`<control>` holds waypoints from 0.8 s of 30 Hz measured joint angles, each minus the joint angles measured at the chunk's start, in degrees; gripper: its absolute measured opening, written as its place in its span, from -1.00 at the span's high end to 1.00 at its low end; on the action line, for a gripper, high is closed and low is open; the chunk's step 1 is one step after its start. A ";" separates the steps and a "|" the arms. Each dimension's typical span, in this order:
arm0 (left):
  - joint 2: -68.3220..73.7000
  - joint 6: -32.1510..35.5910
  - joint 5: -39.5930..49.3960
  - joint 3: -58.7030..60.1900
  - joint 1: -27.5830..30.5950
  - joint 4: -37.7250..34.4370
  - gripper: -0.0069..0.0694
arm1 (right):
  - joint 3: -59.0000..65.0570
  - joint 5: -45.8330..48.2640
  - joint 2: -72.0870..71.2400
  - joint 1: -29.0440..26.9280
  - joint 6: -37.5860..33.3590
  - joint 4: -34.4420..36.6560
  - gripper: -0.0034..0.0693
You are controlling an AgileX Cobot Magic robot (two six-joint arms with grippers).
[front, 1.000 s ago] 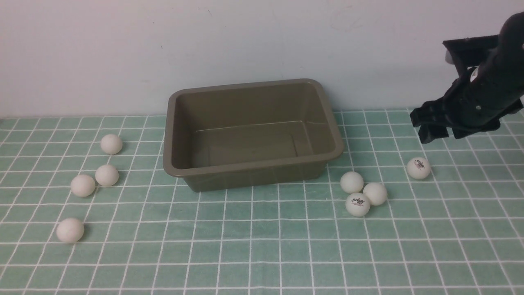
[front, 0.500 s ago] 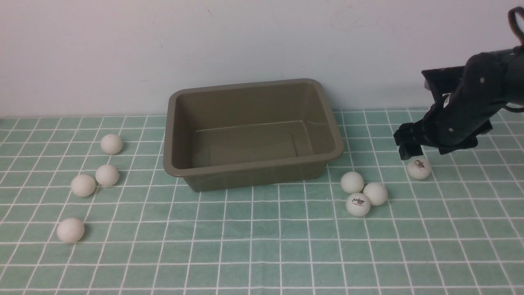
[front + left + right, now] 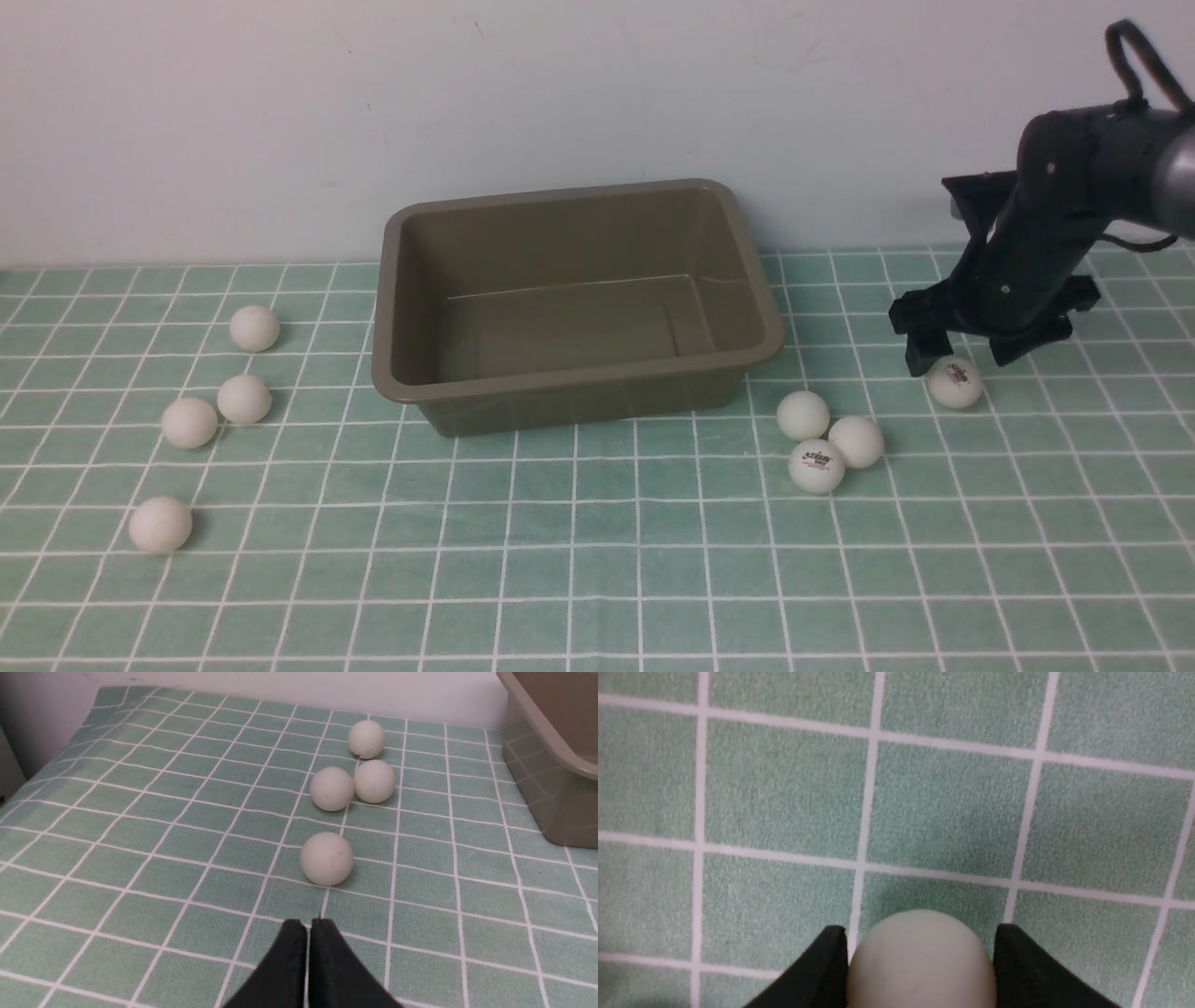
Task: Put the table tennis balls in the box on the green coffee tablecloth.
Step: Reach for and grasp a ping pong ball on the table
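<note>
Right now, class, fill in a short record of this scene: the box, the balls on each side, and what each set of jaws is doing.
Box: empty, on the green tablecloth
Left balls: four, loose on the cloth
Right balls: four, three bunched, one apart
Right gripper: jaws closed on the lone ball, which rests on the cloth
Left gripper: jaws shut, holding nothing

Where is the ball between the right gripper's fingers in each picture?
Front view: the ball is the farthest right of all, just under the right gripper.
Left wrist view: not in it.
Right wrist view: the ball is close up, between the two black fingers.
Shared landmark: the green coffee tablecloth with its white lines.
</note>
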 joint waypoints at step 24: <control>0.00 0.00 0.00 0.00 0.00 0.00 0.83 | -23.54 5.71 3.55 19.37 -8.29 14.96 -0.09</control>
